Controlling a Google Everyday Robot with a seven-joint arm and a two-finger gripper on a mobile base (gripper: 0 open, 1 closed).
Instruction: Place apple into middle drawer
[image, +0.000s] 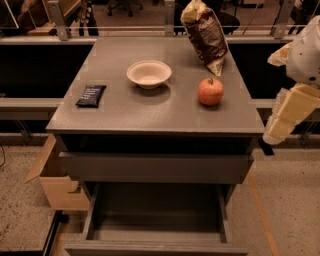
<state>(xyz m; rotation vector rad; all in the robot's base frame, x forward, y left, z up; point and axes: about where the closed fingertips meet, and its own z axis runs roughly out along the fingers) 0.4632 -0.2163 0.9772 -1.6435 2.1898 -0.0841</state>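
1. The gripper (274, 133) shows at the right edge of the view, hanging beside the cabinet's right flank and above the level of its top, and it is spread open. It seems to carry nothing.
2. The apple (210, 91) sits stem up on the cabinet top (165, 117), right of centre, untouched and well apart from the gripper.
3. A chip bag (205, 35) leans just behind the apple. A pale bowl (149, 74) stands to its left, and a dark snack bar (91, 95) lies near the left edge.
4. Lower down, the middle drawer (160, 212) is pulled out with its flat floor open to view. The drawer with the tall front panel (155, 167) sits above it and juts out less.
5. The step in hand looks like the reach, so the task is barely begun. The gripper should stay above the top and come in from the right or front, clear of the bag. It should close squarely across the apple's widest part, because a glancing touch would set it rolling.
6. Once the apple is lifted, it should be carried forward past the tall front panel and released low over the drawer floor.
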